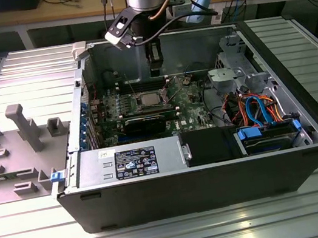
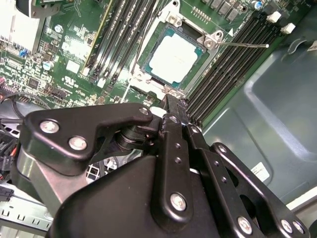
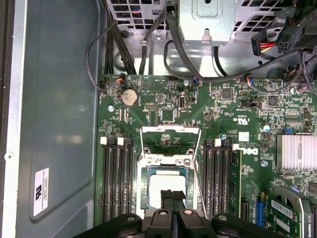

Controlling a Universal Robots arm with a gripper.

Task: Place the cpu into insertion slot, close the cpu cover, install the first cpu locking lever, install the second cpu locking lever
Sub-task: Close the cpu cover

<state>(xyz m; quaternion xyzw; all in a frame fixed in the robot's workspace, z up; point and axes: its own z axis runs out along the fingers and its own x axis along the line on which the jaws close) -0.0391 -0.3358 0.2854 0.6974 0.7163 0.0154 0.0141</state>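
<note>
Flat in the insertion slot [image 3: 144,188], mid green motherboard [image 3: 228,114], lies the cpu [image 3: 157,184]: dull silver top up, square so no long axis, edges parallel w/ the black memory slots [image 3: 116,178] either side. The cpu cover [image 3: 171,159], thin shiny metal frame w/ square cut-out, is swung open off the chip, at the slot's edge toward the coin cell [image 3: 129,97]. The gripper [image 3: 173,194]: black fingers pressed together, nothing between, tips over the cpu's edge; contact can't tell. White label [image 3: 41,191] on case wall, print too small to read.
</note>
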